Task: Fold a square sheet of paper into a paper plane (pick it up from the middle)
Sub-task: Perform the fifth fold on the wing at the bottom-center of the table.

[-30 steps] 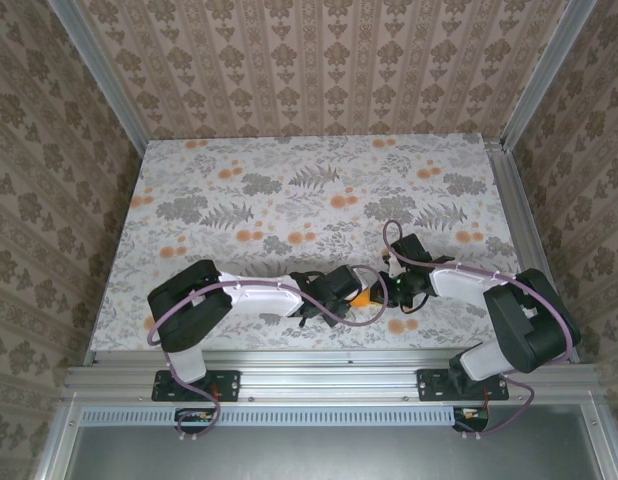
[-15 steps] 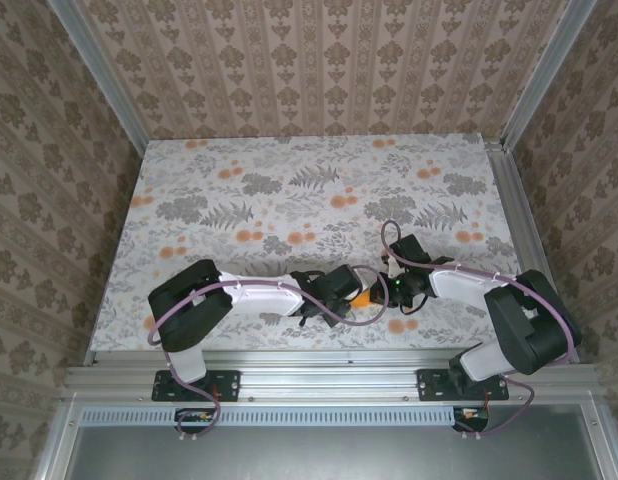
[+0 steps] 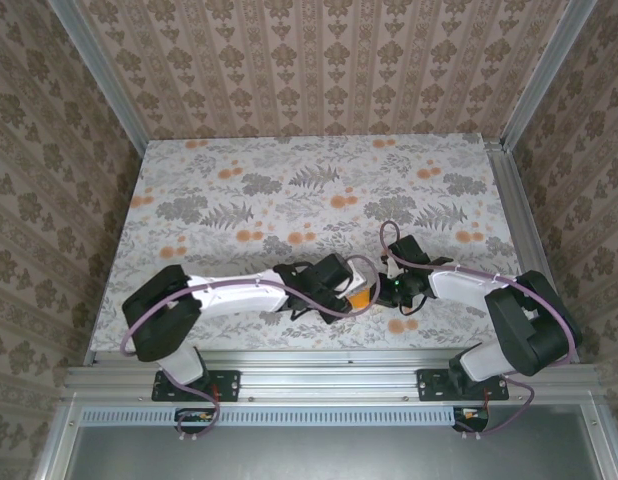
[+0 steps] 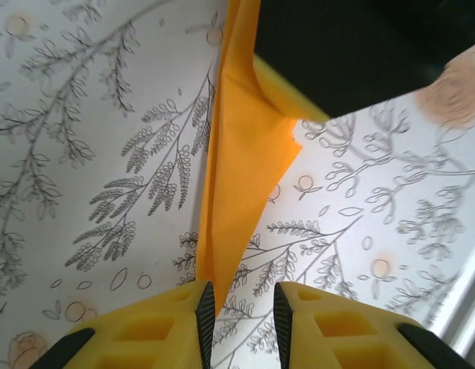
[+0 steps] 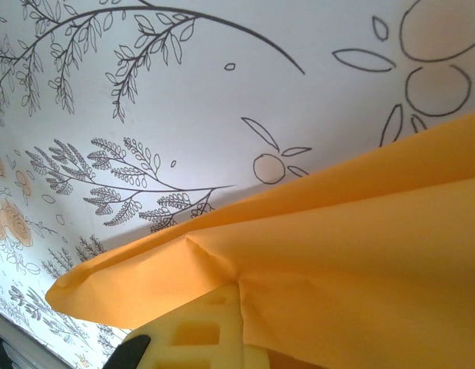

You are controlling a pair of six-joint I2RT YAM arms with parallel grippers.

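Note:
The sheet of paper (image 3: 359, 298) is bright orange and folded into a narrow pointed strip, low over the table's near middle, between the two grippers. In the left wrist view the paper (image 4: 245, 169) tapers down to a tip that ends beside the left pad. My left gripper (image 4: 239, 315) is open, with a bare gap between the pads. My right gripper (image 5: 241, 296) is shut on the paper (image 5: 360, 231), which creases around its yellow finger (image 5: 207, 330). From above, the left gripper (image 3: 341, 285) and the right gripper (image 3: 387, 291) face each other closely.
The floral-printed table (image 3: 289, 200) stretches far behind both arms. Patterned walls and metal rails close it in on three sides. The right gripper's black body (image 4: 353, 54) hangs just beyond the paper in the left wrist view.
My left gripper's jaws have spread apart and the left arm has shifted, its shoulder swinging left. More orange paper shows between the grippers. The right arm has stayed put.

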